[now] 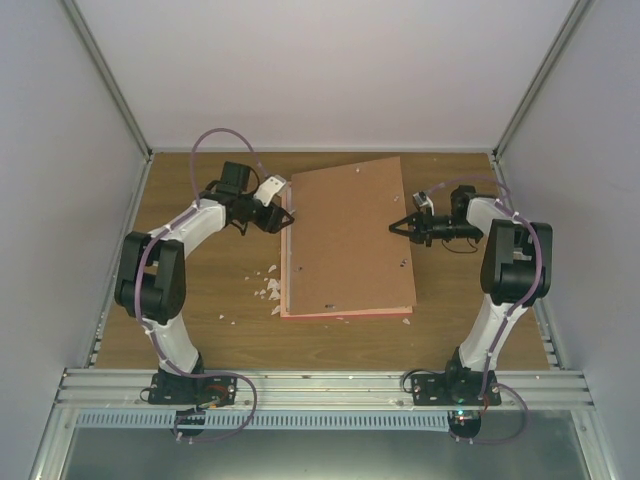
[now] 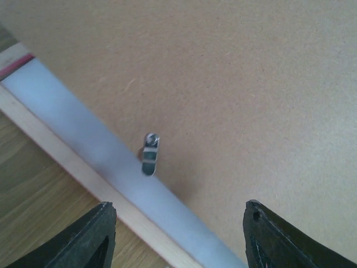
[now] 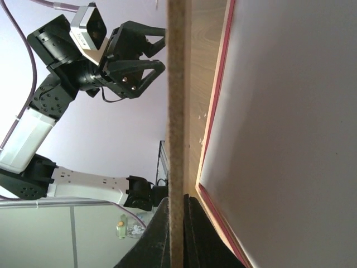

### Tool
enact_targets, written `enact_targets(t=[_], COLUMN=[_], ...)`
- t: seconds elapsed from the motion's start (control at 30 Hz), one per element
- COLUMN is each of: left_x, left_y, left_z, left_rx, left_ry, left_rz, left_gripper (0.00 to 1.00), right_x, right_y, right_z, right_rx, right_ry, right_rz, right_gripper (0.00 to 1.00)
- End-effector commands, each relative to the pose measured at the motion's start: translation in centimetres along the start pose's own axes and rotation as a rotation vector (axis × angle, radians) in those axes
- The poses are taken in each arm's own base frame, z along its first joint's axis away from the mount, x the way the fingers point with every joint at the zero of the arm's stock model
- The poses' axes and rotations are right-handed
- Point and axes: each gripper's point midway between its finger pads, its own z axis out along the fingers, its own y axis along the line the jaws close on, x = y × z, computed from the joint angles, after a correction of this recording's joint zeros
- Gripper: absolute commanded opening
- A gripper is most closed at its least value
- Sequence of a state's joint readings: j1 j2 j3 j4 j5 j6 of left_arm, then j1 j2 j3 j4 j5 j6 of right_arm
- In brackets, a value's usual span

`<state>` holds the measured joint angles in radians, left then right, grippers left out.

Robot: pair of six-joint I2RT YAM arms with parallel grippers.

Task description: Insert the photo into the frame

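The plain brown backing board (image 1: 345, 235) lies tilted over the pink frame (image 1: 345, 313), whose edge shows along the near side. My right gripper (image 1: 397, 228) is shut on the board's right edge and holds it raised; the right wrist view shows the board edge-on (image 3: 177, 111) between the fingers, above the frame's pink rim (image 3: 220, 84) and a white sheet (image 3: 290, 139). My left gripper (image 1: 288, 215) is open at the board's left edge, over a metal clip (image 2: 150, 154) and a white strip (image 2: 83, 128). The photo's picture is hidden.
White crumbs (image 1: 268, 285) lie on the wooden table (image 1: 200, 330) left of the frame. Pale enclosure walls stand on three sides. An aluminium rail (image 1: 320, 385) runs along the near edge by the arm bases.
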<state>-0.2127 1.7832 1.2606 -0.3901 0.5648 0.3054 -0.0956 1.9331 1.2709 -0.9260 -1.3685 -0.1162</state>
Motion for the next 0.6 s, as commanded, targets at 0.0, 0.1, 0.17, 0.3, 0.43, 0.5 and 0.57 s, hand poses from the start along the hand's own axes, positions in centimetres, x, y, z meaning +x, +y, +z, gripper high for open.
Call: enact_targets(t=[0.0, 0.1, 0.17, 0.3, 0.43, 0.5, 0.57], left_x=[-2.3, -2.4, -2.3, -2.0, -1.1, -0.6, -0.1], left_y=[0.8, 1.7, 2.2, 3.0, 3.2, 3.4, 3.8], left_z=[1.0, 1.4, 1.6, 1.8, 2.0, 2.0, 1.9], left_rx=[-0.053, -0.086, -0.104, -0.138, -0.137, -0.136, -0.144], left_ry=[-0.039, -0.031, -0.025, -0.015, 0.0, 0.009, 0.016], left_rz=[0.06, 0.048, 0.04, 0.018, -0.005, -0.013, -0.025], left_gripper=[0.62, 0.6, 0.6, 0.61, 0.61, 0.62, 0.62], right_x=[-0.9, -1.2, -1.3, -1.6, -2.0, -2.2, -2.3], right_y=[1.9, 1.9, 1.3, 0.6, -0.1, -0.4, -0.7], right_z=[-0.4, -0.9, -1.1, -1.1, -0.8, -0.6, -0.5], right_rx=[-0.087, -0.05, -0.003, 0.044, 0.03, 0.021, 0.015], right_ry=[-0.024, -0.031, -0.031, -0.029, -0.022, -0.021, -0.019], right_rz=[-0.019, -0.024, -0.003, 0.022, 0.055, 0.068, 0.08], right_gripper=[0.01, 0.0, 0.01, 0.01, 0.01, 0.0, 0.0])
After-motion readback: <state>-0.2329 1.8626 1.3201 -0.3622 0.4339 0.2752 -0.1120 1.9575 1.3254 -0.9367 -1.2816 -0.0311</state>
